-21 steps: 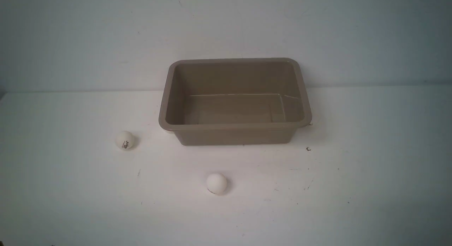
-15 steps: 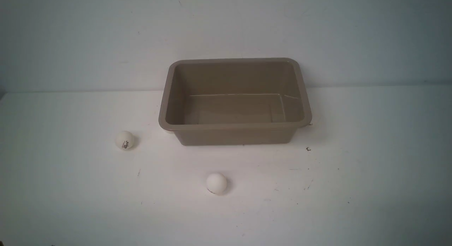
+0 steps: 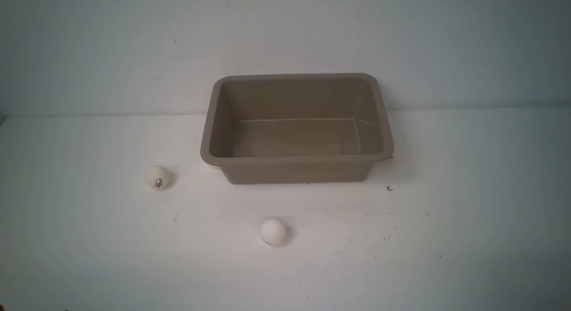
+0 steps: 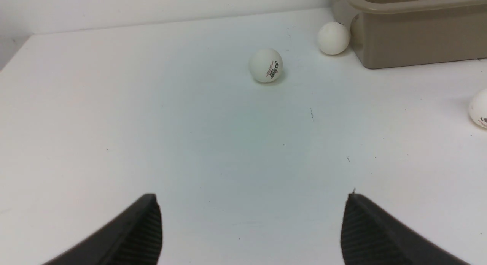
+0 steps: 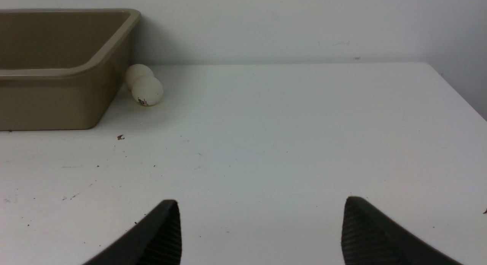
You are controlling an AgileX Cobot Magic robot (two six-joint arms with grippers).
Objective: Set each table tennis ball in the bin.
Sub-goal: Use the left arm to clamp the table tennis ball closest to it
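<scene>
The printed ball [image 3: 158, 177] and the front ball [image 3: 273, 232] are the only balls that the front view shows. Both lie on the white table [image 3: 468, 221] outside the bin [image 3: 294, 159]: one to its left, the other before its near wall, each apart from it. The bin stands in the middle, near the wall [image 3: 285, 34], with nothing inside. The left wrist view adds a third ball [image 4: 333, 38] just beside the bin's near left corner; from the front the bin almost hides it. The right wrist view adds a fourth ball [image 5: 147, 91] just beside the bin's right wall; a round white form [image 5: 136, 72] touches it from behind, and I cannot tell if this is one more ball. The left gripper [image 4: 251, 196] has its jaws spread wide over bare table; the right gripper [image 5: 262, 200] is the same, wide and holding nothing. A small dark mark [image 3: 389, 188] lies on the table right of the bin. For the third and fourth ball the bin wall and its flared rim stand close on one side. The other two have free table all around. The table's left edge shows in the left wrist view, its right edge in the right wrist view, both well apart from the balls.
</scene>
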